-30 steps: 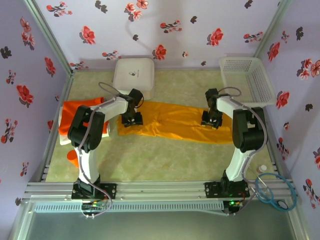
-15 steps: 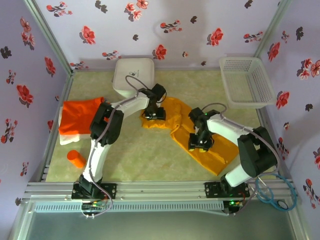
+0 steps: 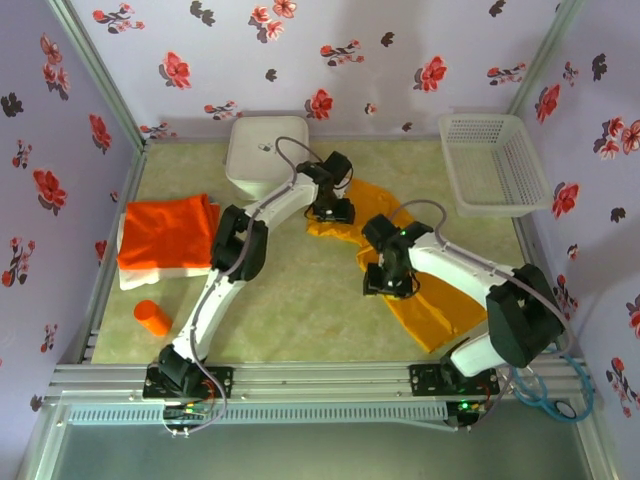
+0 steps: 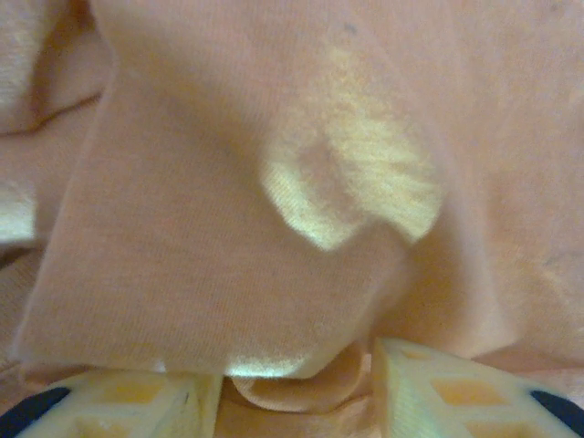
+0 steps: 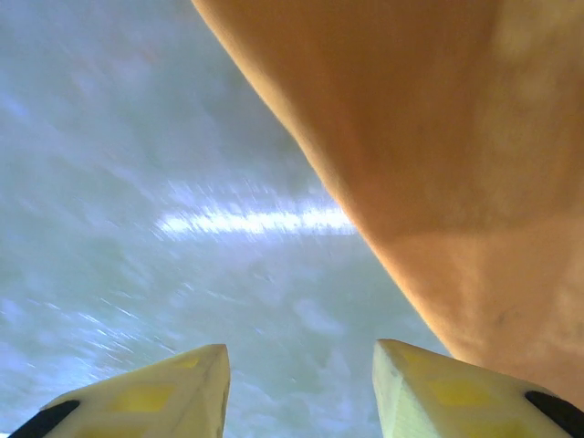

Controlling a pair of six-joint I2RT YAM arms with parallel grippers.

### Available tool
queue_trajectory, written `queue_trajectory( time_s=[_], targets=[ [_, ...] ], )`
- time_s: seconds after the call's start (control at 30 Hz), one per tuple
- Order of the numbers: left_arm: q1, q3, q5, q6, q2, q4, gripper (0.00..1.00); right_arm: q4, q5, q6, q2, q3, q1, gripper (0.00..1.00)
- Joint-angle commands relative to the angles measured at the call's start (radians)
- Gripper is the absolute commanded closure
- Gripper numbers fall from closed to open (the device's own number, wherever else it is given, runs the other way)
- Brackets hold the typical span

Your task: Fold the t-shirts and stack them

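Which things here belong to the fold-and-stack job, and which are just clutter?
Job:
- mustard t-shirt, spread out mid-table
- red-orange t-shirt, folded at left
- white t-shirt, beneath the red-orange one

Lying about:
- white box
- white basket
- small orange cylinder

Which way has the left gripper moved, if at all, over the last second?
Yes. The left gripper has moved rightward, from near the box's front right corner to well right of it.
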Motion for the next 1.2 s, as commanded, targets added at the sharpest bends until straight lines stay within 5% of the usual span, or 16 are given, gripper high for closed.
queue_trajectory(
  time_s=[0.0,0.2,0.57,0.87,1.17],
  targets=[
    [0.012,0.077,0.011,0.04,0.057,-0.064,0.52,0.003,0.12,-0.04,-0.004,0.097,-0.05,0.54],
    [0.021,0.017,-0.018,0.085,-0.099,-0.056,0.5,0.106,0.175,-0.151,0.047,0.216,-0.12,0.48],
    [0.063,-0.556,-0.114,0.049,-0.642,0.155,0.48,0.152,0.104,-0.34,0.35,0.508,-0.163,0.43],
    [0.083,-1.022,-0.152,-0.073,-0.971,0.307,0.48,0.148,-0.046,-0.385,0.635,0.718,-0.163,0.44],
    [0.047,-1.303,-0.152,-0.24,-1.126,0.456,0.49,0.062,0.016,-0.353,0.888,0.993,-0.192,0.43]
  ],
)
